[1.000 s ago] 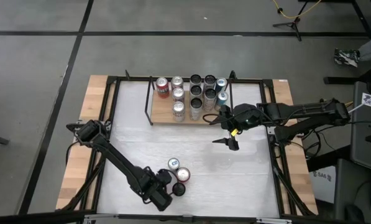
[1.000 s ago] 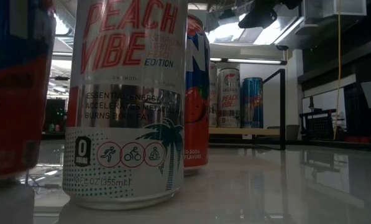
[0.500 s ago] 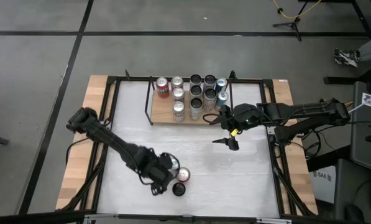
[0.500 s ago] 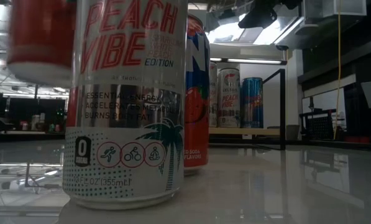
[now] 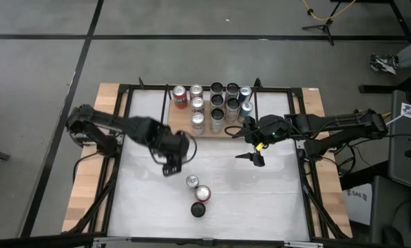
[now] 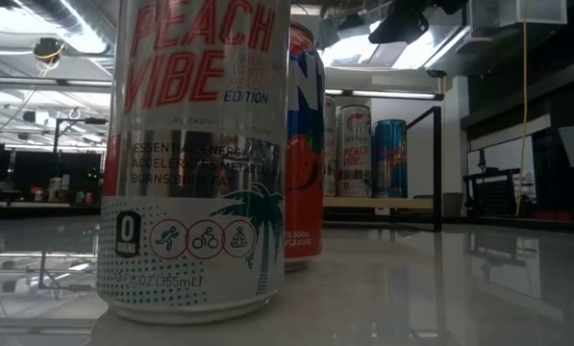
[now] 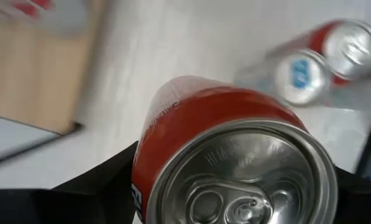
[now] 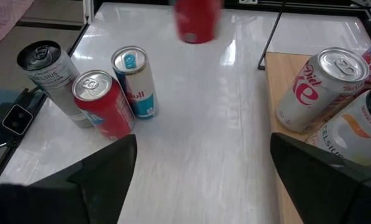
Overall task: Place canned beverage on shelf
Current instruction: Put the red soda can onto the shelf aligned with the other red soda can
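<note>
Three loose cans [image 5: 197,193] near table's [image 5: 274,200] front edge

- High view: even, bright overhead light, soft shadows on the bench [image 5: 260,186].
- Low view: dim, backlit by ceiling lights; glossy reflections.
- Left wrist view: red can [image 7: 222,155] sharp, background motion-blurred.

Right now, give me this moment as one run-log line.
left pincer: shut on red can, airborne between loose cans and shelf | right pincer: open, waiting beside shelf | can not yet placed
</note>
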You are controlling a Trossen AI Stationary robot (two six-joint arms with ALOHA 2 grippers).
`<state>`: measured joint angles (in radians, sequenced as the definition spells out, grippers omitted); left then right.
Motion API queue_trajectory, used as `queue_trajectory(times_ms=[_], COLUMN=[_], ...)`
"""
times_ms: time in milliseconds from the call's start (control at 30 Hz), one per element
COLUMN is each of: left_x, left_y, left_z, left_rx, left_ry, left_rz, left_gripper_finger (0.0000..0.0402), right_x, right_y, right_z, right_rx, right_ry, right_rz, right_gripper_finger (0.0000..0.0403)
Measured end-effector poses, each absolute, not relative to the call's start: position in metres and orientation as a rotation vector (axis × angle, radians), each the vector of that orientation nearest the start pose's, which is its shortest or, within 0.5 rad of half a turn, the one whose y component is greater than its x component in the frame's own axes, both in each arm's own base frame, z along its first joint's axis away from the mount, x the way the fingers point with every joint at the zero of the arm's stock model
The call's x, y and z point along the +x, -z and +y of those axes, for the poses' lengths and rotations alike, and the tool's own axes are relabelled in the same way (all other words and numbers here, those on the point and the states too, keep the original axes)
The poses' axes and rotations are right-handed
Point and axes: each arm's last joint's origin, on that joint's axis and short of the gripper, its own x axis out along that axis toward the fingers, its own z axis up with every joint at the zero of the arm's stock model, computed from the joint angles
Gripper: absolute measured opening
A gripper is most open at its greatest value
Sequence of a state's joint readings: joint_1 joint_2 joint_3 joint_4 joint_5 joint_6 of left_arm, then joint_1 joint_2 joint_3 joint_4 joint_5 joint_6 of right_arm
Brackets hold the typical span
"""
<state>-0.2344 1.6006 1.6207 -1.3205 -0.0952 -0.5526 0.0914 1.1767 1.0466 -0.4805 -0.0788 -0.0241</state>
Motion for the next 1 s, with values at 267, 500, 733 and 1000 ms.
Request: queue_trajectory(times_ms=[267,500,733,1000], left_x=[0.293,0.290,0.285,0.280], left_y=[-0.343,-0.341,-0.327,-0.293], left_z=[0.002,0.051,0.085,0.110], left_rx=[-0.144,-0.077,-0.131,-0.148], left_ry=[-0.224,-0.234,-0.237,-0.239], left_rz=[1.280,1.296,1.305,1.322], left_gripper_finger=[0.0300,0.0301,0.0301,0.0301], right_x=[0.247,0.247,0.247,0.247], right_y=[-0.320,-0.320,-0.320,-0.320], right_z=[0.025,0.025,0.025,0.025], right_rx=[-0.027,-0.027,-0.027,-0.027], right_ry=[-0.172,-0.172,-0.172,-0.172], right_rz=[0.609,0.609,0.609,0.609], right_gripper_finger=[0.0363,0.0363,0.0363,0.0363])
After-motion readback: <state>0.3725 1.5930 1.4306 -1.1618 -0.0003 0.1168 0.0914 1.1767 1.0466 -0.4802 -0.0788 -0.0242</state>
